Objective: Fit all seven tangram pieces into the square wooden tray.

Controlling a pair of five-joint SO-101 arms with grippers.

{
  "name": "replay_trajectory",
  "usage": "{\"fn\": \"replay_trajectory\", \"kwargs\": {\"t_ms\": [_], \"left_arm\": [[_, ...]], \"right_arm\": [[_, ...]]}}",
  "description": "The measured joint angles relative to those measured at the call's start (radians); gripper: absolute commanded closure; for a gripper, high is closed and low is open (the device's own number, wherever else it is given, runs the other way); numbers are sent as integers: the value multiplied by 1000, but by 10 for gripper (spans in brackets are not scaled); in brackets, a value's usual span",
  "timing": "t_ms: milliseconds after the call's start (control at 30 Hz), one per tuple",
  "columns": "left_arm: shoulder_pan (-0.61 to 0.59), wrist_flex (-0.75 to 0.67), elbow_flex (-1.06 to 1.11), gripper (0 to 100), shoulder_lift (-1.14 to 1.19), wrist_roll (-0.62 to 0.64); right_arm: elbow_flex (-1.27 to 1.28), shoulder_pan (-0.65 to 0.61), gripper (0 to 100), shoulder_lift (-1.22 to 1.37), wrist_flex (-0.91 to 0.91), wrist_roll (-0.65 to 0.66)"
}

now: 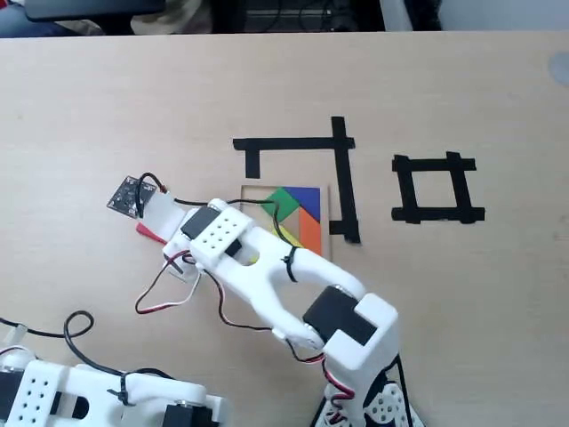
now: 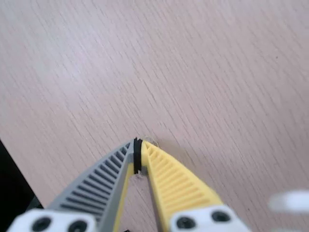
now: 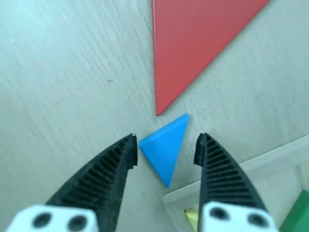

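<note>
Small blue triangle (image 3: 165, 146) beside tray (image 3: 282, 153)

The high camera is looking down over the whole table (image 1: 444, 89) from well above. The 2 wrist cameras are sitting close to the surface, each peering along its own end effector. The left end effector (image 2: 138, 145) is pointing over bare table. The right end effector (image 3: 166, 142) is facing the tray (image 3: 270, 159) corner and red piece (image 3: 193, 43), which the high view is sharing.

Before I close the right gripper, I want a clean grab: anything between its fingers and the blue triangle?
Nothing visible: the open right gripper straddles the blue triangle on bare table; the red triangle lies beyond.
</note>
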Motion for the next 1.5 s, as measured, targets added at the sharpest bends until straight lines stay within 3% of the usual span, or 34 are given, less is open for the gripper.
{"fn": "replay_trajectory", "kwargs": {"t_ms": [533, 1500], "left_arm": [[0, 0, 0, 970, 0, 0], [0, 0, 0, 970, 0, 0]], "right_arm": [[-21, 0, 789, 58, 29, -176], [-210, 0, 836, 183, 169, -181]]}}
